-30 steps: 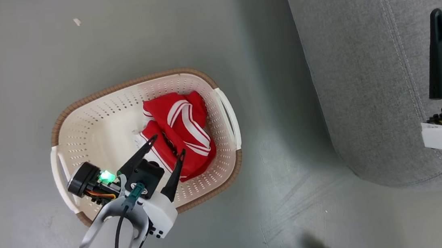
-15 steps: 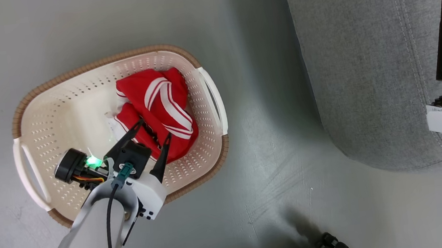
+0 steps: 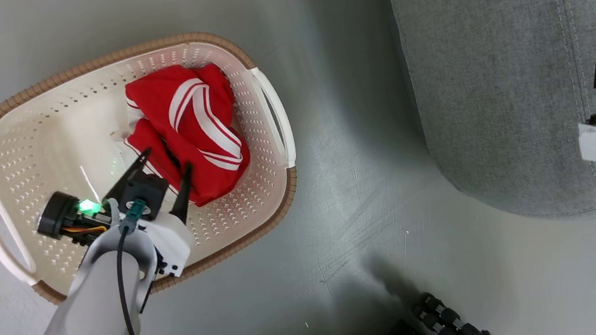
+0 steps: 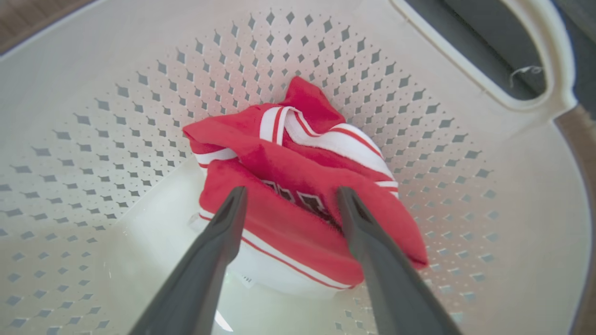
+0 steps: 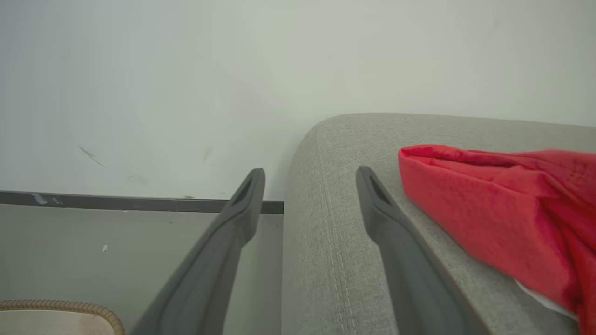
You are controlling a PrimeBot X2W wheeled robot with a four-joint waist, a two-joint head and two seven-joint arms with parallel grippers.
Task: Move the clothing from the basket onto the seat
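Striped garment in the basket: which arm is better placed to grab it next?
Left. The left gripper hangs open inside the basket, fingers pointing at the striped garment. The right gripper is open over the sofa, away from the basket.

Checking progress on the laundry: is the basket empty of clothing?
No, a red garment with white stripes lies crumpled inside the basket.

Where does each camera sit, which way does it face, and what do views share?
Head view: on the head, looking down at floor, basket, striped red garment, grey sofa; left forearm, left jaws show.
Left wrist view: low over the basket, facing that garment between its open jaws.
Right wrist view: beside the sofa's corner, facing wall and plain red garment; right jaws open.
Shared by head and left wrist views: basket, striped garment.
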